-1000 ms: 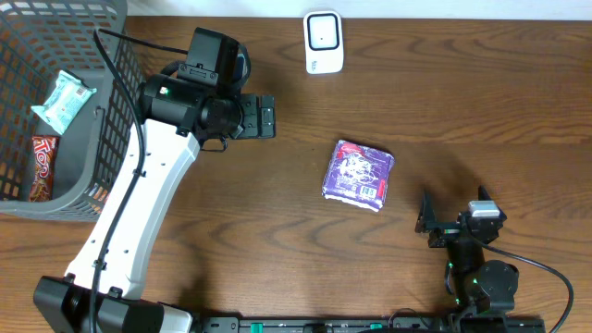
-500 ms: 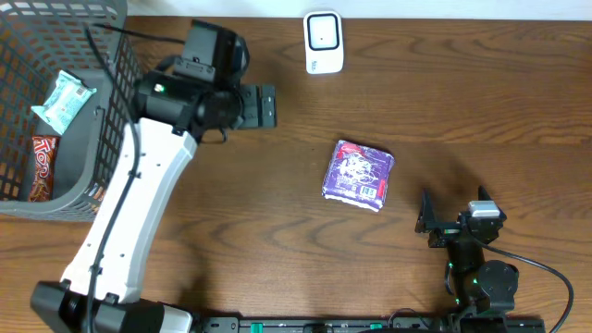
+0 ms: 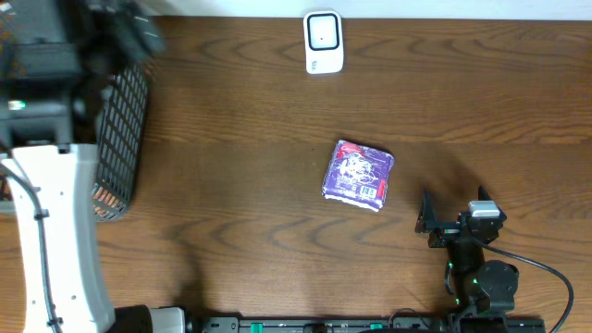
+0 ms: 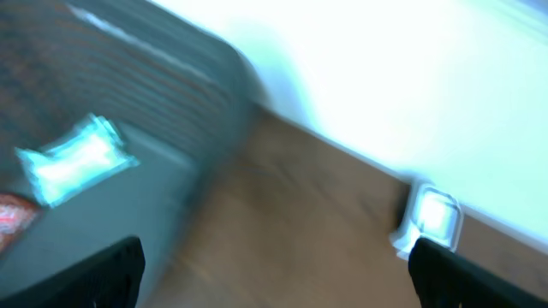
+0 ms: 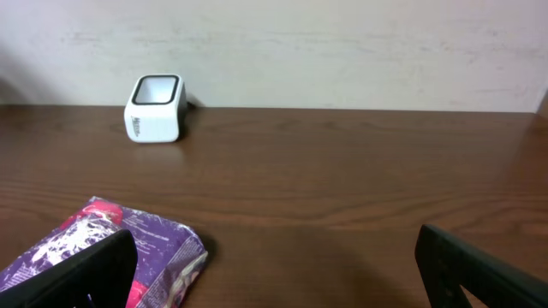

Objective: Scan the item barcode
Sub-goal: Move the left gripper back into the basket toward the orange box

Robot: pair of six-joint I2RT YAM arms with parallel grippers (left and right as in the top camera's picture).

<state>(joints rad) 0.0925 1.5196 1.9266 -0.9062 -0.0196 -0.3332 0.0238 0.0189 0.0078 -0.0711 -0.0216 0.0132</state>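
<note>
Left gripper (image 4: 276, 272) spread wide, empty, by basket (image 3: 122, 129). Right gripper (image 3: 435, 222) equally wide, empty, near purple packet (image 3: 359, 172). Packet lies flat on table (image 3: 231, 111), well apart from scanner (image 3: 324, 42). Not grasped; scanning apparently not yet done.

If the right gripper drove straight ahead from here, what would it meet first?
Probably only the back wall: bare table lies ahead of the right gripper. The purple packet and scanner sit left of that line.
</note>
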